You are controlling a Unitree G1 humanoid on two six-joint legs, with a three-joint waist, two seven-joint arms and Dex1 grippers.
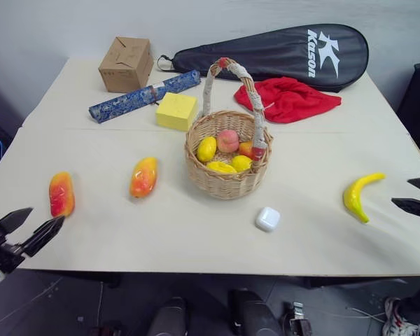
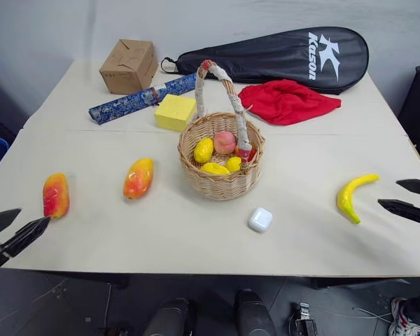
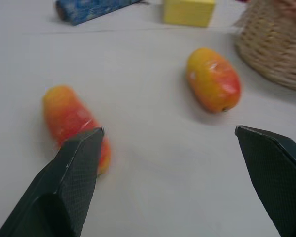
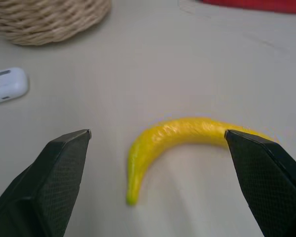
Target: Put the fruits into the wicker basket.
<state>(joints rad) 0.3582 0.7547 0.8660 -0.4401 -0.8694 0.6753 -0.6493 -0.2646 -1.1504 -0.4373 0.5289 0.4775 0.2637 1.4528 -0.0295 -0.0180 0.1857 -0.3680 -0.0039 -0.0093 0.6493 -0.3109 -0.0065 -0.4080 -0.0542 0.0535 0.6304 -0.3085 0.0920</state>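
Sitting near the middle of the tabletop (image 1: 196, 238), the wicker basket (image 1: 227, 178) is already holding a few small yellow, pink & orange fruits, handle arching up over it. Both mangoes are lying on the robot's left side: one mango (image 1: 143, 176) just left of the basket, apart from it, the other mango (image 1: 61, 194) further out near the tabletop's edge. Left gripper (image 1: 33, 225) is hovering at that front-left edge w/ jaws spread wide & empty, close to the outer mango, not touching. Banana (image 1: 360, 195) is lying on the right side, well apart from the basket; right gripper (image 1: 413, 195) is hanging just beside it, jaws also wide open, gripping nothing. A small white case (image 1: 267, 219) is resting btwn basket & banana. Toward the back: cardboard box (image 1: 127, 64), yellow sponge (image 1: 176, 110), blue patterned roll (image 1: 144, 95), red cloth (image 1: 288, 98), black racket bag (image 1: 280, 54).
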